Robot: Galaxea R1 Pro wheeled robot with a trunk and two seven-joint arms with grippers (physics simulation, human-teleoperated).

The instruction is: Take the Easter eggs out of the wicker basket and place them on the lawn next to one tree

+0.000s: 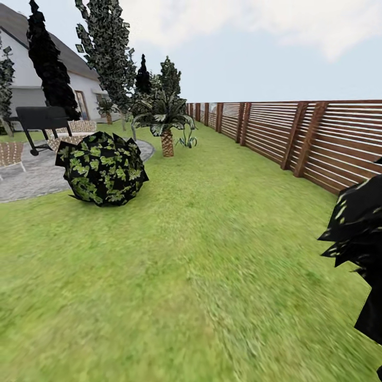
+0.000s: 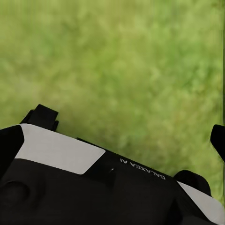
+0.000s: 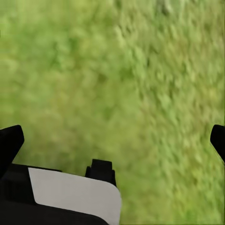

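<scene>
We see a blurry green lawn [image 1: 212,265], a round bush [image 1: 102,168] of black leaves mottled green, a brown slatted fence [image 1: 318,140] at right, and a white house [image 1: 32,79] far left under pale blue sky.

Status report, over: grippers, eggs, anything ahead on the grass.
Left gripper open, empty, over lawn. Right gripper open, empty, over grass. Round bush ahead left, dark foliage at right edge, fence along right.

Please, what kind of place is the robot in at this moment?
It looks like a back garden: a wide lawn, a brown slatted wooden fence along the right side, and a white house beyond a round bush.
</scene>
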